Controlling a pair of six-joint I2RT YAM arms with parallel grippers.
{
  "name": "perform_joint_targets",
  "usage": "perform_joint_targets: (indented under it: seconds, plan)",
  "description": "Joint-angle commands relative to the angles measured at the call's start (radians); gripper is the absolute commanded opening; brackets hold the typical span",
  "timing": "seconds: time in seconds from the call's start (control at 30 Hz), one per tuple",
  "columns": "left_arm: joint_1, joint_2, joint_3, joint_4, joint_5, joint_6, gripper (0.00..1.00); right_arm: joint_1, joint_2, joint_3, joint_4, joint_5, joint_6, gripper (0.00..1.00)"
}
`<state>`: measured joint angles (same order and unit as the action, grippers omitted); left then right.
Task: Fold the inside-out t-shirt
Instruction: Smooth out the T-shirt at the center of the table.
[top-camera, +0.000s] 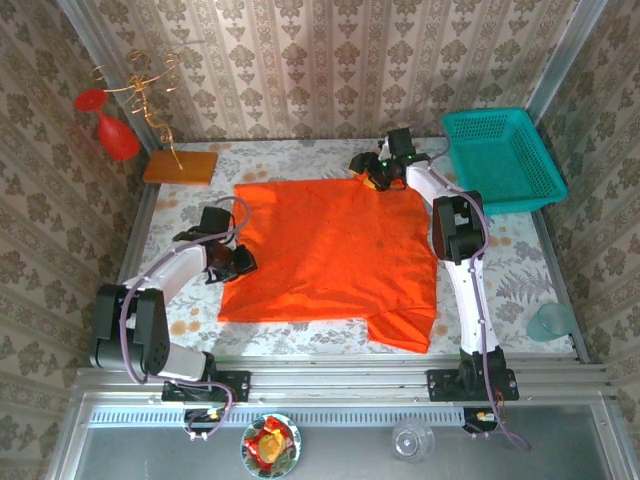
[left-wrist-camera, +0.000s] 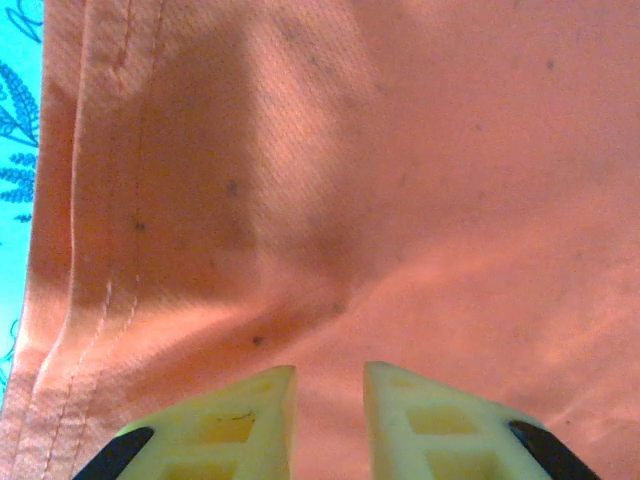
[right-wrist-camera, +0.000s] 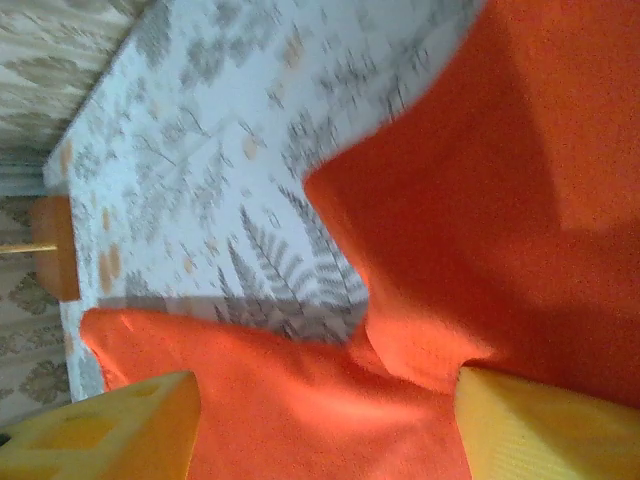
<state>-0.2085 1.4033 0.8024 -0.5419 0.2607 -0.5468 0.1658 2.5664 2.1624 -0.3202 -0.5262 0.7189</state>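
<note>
**Two grips on the shirt, neither of them sure**

At the far left, the wooden board (top-camera: 180, 166) and the red ornament (top-camera: 118, 140) stand well clear of the work.

The left gripper (left-wrist-camera: 330, 385) sits at the left edge of the t-shirt (top-camera: 335, 250), just inside the stitched hem. Its jaws are close together, with a narrow slit between them. I cannot tell if any cloth is caught in that slit. If it holds only a sliver, or just the top layer, a lift would likely let the hem slide out, or peel one layer off the other.

The shirt lies spread across the middle of the table (top-camera: 520, 270), between the two arms. It is mostly flat, and at its near right corner a sleeve sticks out toward the front. Folding that sleeve in askew would probably lock in a crooked crease.

The right gripper (right-wrist-camera: 330, 400) is at the far edge of the shirt, with its jaws spread wide over a raised ridge of cloth beside a notch of bare table. If it closes there, it may grab a thick bunch and not a clean edge. That would drag the far side into wrinkles.

The basket (top-camera: 505, 160) stands near, to the right. A wide swing of that arm could nudge it.
</note>
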Motion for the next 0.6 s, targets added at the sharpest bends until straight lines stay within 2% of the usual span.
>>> perform_joint_targets:
  seconds: [0.0, 0.13, 0.3, 0.43, 0.57]
  plan:
    - [-0.002, -0.047, -0.02, -0.037, -0.023, -0.009, 0.25, -0.009, 0.083, 0.086, -0.071, 0.048, 0.006, 0.69]
    - [0.0, -0.068, -0.019, -0.069, -0.062, 0.005, 0.25, -0.008, 0.075, 0.141, -0.145, 0.03, -0.041, 0.68]
    - [0.006, -0.061, 0.009, -0.124, -0.183, 0.037, 0.26, -0.005, -0.097, 0.061, -0.249, 0.028, -0.077, 0.66]
    - [0.017, -0.017, 0.046, -0.15, -0.258, 0.079, 0.26, 0.001, -0.272, -0.057, -0.307, 0.038, -0.132, 0.66]
    - [0.029, 0.055, 0.083, -0.172, -0.302, 0.124, 0.26, 0.008, -0.465, -0.254, -0.329, 0.008, -0.144, 0.66]
